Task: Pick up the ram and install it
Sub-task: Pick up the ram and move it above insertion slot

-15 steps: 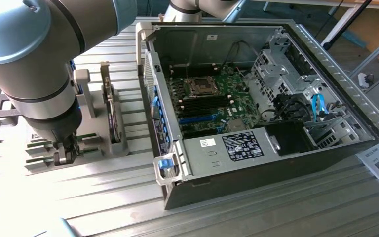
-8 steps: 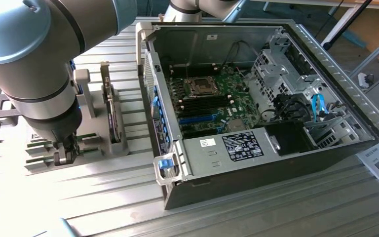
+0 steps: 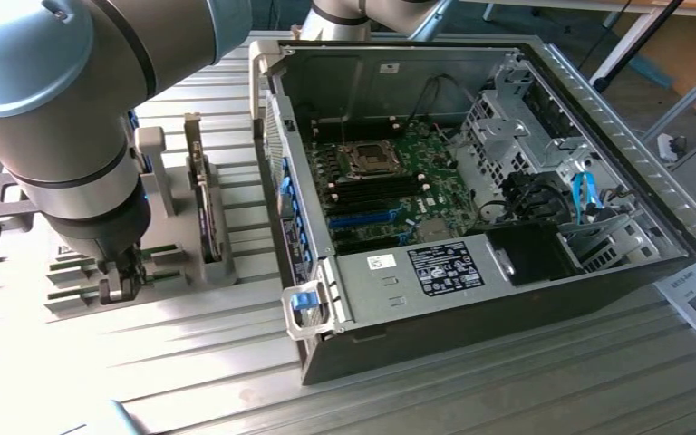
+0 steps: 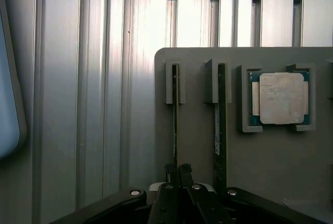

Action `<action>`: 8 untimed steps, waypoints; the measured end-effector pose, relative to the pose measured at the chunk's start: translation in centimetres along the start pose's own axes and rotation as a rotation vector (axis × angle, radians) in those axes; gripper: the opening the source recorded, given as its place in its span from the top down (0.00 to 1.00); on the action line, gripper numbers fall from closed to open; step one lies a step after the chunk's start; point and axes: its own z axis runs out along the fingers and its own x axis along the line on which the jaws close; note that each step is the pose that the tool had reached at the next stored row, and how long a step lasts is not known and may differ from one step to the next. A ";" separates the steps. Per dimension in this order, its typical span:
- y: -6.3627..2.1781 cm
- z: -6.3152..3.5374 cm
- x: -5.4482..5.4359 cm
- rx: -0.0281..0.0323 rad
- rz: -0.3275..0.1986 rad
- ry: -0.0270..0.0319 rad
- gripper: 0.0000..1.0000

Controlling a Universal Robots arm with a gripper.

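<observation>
One arm is hanging its gripper (image 3: pixel 120 288) low onto the gray holder (image 3: pixel 82 306), at the exterior view's left of the open PC case (image 3: pixel 469 299), well apart from the motherboard (image 3: pixel 384 181). Wrist view: fingers (image 4: pixel 186 178) are standing narrow, pinching the ram (image 4: pixel 175 114), which is sitting edge-on in its holder slot, running straight out from the fingertips. Second stick (image 4: pixel 221 125) is sitting just beside, processor (image 4: pixel 281 99) beyond it.
</observation>
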 end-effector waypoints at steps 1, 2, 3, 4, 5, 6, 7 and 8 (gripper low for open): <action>0.00 0.00 0.0 0.0000 -0.001 0.0000 0.88; 0.00 0.00 0.0 -0.0001 -0.002 0.0001 0.88; 0.00 0.00 0.0 -0.0001 -0.004 0.0001 0.88; 0.00 0.00 0.0 -0.0002 -0.006 0.0002 0.88; 0.00 0.00 0.0 -0.0003 -0.009 0.0003 0.88; 0.00 0.00 0.0 -0.0003 -0.011 0.0003 0.88; 0.00 0.00 0.0 -0.0004 -0.012 0.0004 0.88; 0.00 0.00 0.0 -0.0004 -0.014 0.0004 0.88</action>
